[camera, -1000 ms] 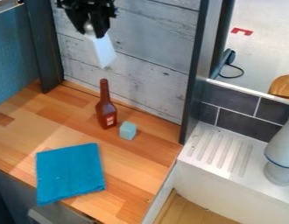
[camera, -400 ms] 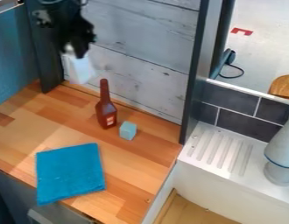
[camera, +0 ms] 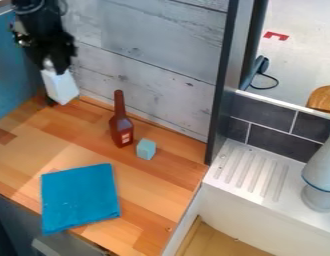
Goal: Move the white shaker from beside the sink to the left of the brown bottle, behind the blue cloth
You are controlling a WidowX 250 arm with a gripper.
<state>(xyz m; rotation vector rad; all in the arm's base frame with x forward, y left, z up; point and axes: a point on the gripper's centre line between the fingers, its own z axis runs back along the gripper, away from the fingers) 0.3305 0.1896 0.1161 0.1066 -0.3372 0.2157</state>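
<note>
While tool [camera: 54, 65] clasps its upper end, white oblong block [camera: 61, 88] hangs tilted, flat-sided, plain-faced.

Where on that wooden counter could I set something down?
Bare wood lies left of the brown bottle, beyond the blue cloth, and between the cloth and the counter's right edge. It's crowded where the bottle and pale cube stand close, and back left, where the gripper holds a white block.

Black arm [camera: 39, 22] at upper left, fingers [camera: 63, 64] downward, gripping
</note>
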